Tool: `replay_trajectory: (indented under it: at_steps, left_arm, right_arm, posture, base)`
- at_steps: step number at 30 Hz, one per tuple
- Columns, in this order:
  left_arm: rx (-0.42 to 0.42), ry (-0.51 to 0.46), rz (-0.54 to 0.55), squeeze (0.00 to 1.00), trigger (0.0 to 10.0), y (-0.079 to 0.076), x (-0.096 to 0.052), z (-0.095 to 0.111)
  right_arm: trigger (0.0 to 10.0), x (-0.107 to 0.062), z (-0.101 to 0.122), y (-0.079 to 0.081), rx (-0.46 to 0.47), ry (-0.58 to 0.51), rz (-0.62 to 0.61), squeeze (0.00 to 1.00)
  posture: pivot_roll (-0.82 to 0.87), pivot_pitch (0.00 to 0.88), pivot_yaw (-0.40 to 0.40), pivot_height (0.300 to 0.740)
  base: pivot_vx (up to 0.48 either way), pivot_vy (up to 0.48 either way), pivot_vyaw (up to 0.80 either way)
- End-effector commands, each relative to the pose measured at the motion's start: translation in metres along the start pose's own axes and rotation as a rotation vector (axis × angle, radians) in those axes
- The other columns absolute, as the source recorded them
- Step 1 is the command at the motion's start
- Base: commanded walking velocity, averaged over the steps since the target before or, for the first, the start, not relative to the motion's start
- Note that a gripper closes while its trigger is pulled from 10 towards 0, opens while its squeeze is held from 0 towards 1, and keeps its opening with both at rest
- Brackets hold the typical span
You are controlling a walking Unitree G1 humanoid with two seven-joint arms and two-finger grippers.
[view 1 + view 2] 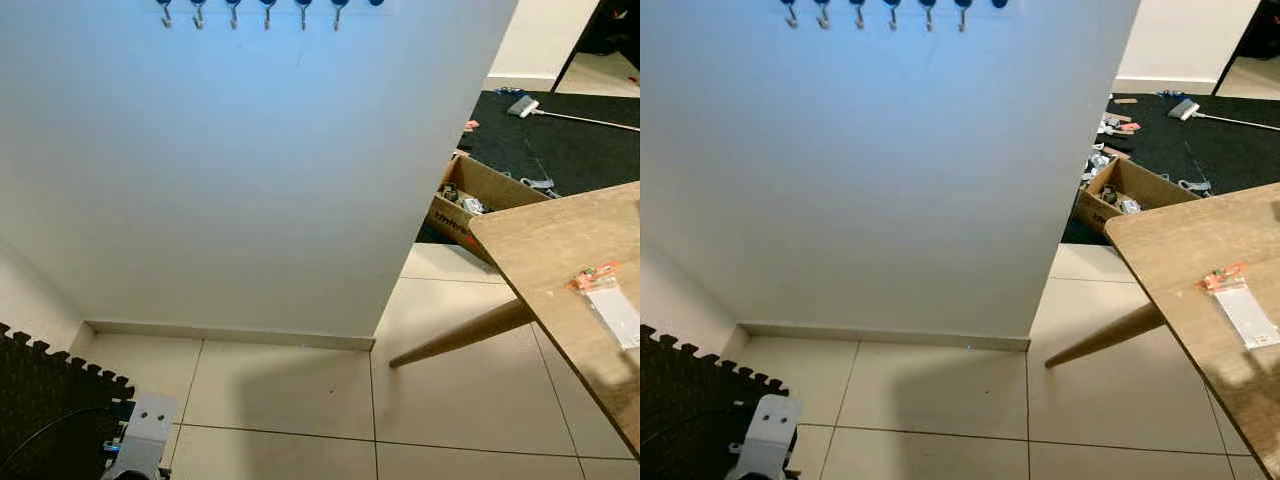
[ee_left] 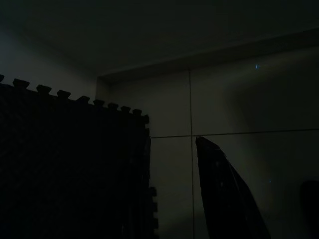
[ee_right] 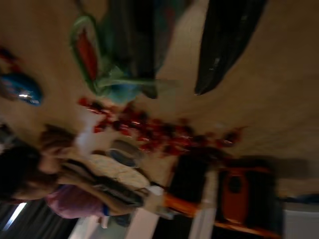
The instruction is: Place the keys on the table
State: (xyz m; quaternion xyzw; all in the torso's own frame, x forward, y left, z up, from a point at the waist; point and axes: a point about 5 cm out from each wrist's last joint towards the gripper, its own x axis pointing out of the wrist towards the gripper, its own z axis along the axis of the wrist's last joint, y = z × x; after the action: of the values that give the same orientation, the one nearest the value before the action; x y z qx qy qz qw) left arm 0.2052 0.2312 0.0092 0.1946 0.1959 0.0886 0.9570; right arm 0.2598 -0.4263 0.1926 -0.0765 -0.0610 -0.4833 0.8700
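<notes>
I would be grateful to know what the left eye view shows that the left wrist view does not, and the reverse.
The left eye view adds the row of metal hooks high on the white wall, the light wooden table bearing a clear packet with an orange-red header, and an open cardboard box of clutter on dark carpet. The left wrist view, very dark, adds a close-up of a dark finger of the left gripper. Both share the black interlocking foam mat, the pale floor tiles and the skirting board.
</notes>
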Motion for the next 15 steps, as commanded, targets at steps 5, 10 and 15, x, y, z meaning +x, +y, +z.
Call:
replay_trajectory:
  at_steps: [5,10,15]
  left_arm:
    - [0.043,0.037,-0.005,0.0,10.0,0.006,-0.004,-0.013]
    - [0.043,0.032,-0.008,0.0,10.0,0.004,-0.002,-0.011]
    - [0.04,0.027,-0.012,0.0,10.0,0.001,0.002,-0.009]
  right_arm:
    - [10.0,-0.003,0.028,0.027,0.126,-0.139,0.168,1.0]
    - [10.0,-0.011,0.055,0.055,0.122,-0.222,0.429,0.0]
    - [10.0,-0.039,0.047,0.085,-0.207,-0.24,0.858,0.0]
  posture:
    - [0.12,0.237,0.035,0.74]
    - [0.11,0.232,0.034,0.74]
    - [0.1,0.228,0.033,0.74]
  base:
    - [0.0,0.0,0.0]
    - [0.0,0.0,0.0]
    - [0.0,0.0,0.0]
